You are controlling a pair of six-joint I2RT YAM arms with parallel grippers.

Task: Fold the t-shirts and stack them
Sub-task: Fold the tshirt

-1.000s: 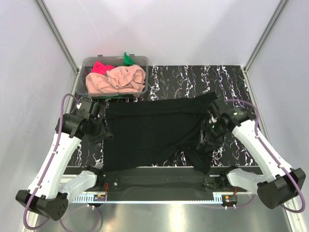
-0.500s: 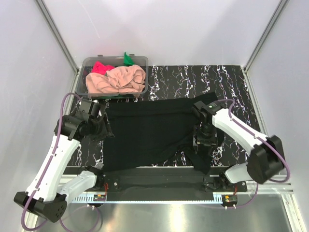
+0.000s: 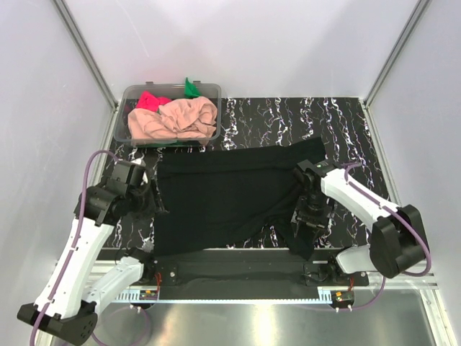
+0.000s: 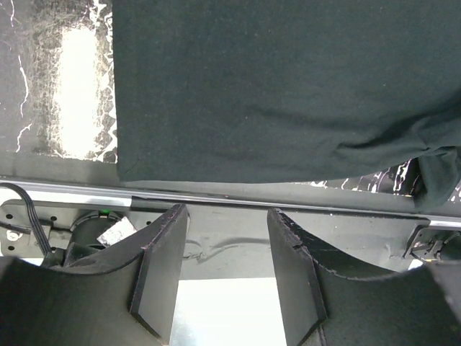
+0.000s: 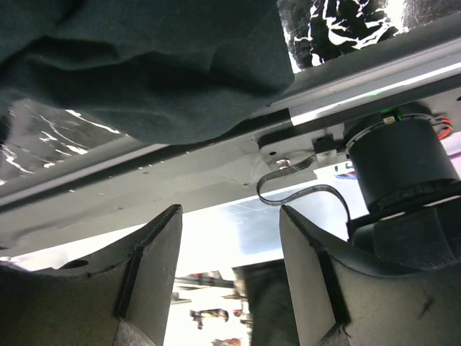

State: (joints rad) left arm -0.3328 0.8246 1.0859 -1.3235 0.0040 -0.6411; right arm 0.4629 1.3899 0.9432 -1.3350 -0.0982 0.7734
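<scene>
I have the marbled tabletop (image 3: 288,115) in front of me, and the black t-shirt (image 3: 223,194) lies across its middle, spread mostly flat. Its left edge is straight. Its near right part, the sleeve (image 3: 301,234), is bunched and trails toward the near edge. I judge I am at the flattening step of the first shirt, with no fold made yet.

The clear tub (image 3: 130,97) sits at the far left corner. It holds the peach-pink t-shirt (image 3: 176,119), the bright pink-red t-shirt (image 3: 150,100) and the green t-shirt (image 3: 190,88), all crumpled and waiting.

My left tool (image 3: 153,200) hangs at the black shirt's left edge. Its wrist view shows the jaws apart with nothing between them. My right tool (image 3: 310,213) hovers over the bunched sleeve, released as well and with no cloth in the gap.

Next, I think the right tool needs to pinch that sleeve and draw it outward until it lies flat. The left one could then take the left edge for the first fold.

I can read no brand, label or writing on the shirts, the tub or the rig. The black cloth looks plain.
</scene>
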